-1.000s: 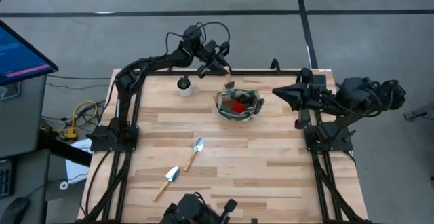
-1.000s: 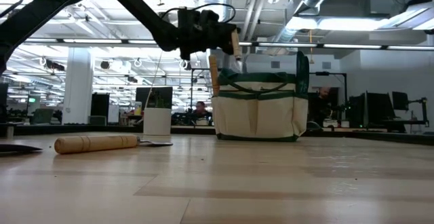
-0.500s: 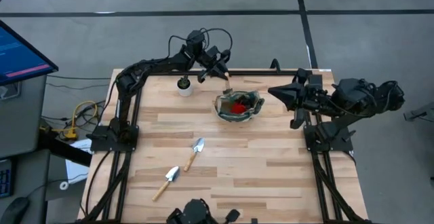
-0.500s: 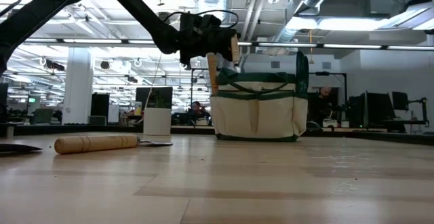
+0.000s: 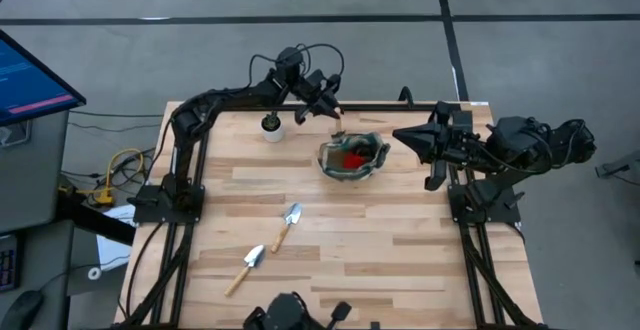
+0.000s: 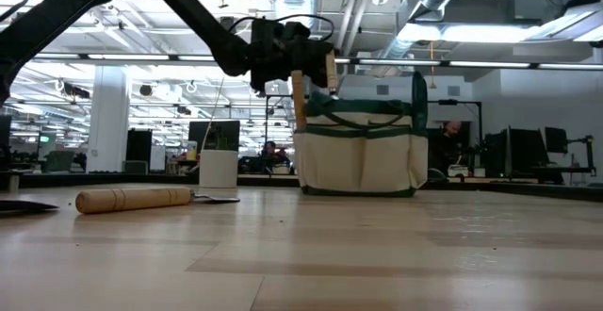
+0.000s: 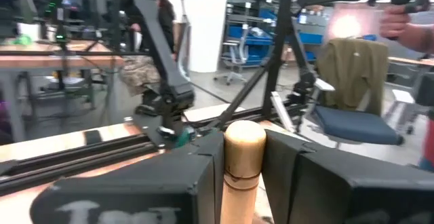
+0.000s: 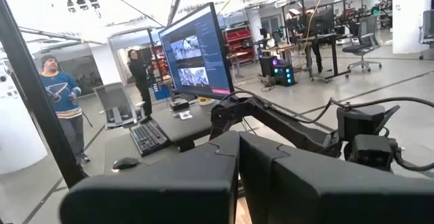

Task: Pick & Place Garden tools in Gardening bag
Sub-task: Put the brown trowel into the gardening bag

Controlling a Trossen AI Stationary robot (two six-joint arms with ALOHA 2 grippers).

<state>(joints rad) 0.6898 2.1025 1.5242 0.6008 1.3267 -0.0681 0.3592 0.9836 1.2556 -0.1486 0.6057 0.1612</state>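
- On the wooden surface, near front-left: two garden tools, one trowel and a second trowel, lying flat, apart.
- Back centre: left hand pinching a third trowel's handle upright at the gardening bag's rim.
- White pot left of the bag.
- Right hand pressed together, just right of the bag.
- No readable writing.

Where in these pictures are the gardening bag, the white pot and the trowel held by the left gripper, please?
gardening bag [image 5: 372, 163]: high view, on its fabric rim.
white pot [image 5: 272, 132]: high view, on its white wall.
held trowel [image 7: 243, 157]: left wrist view, on the wooden handle between the left gripper's fingers.
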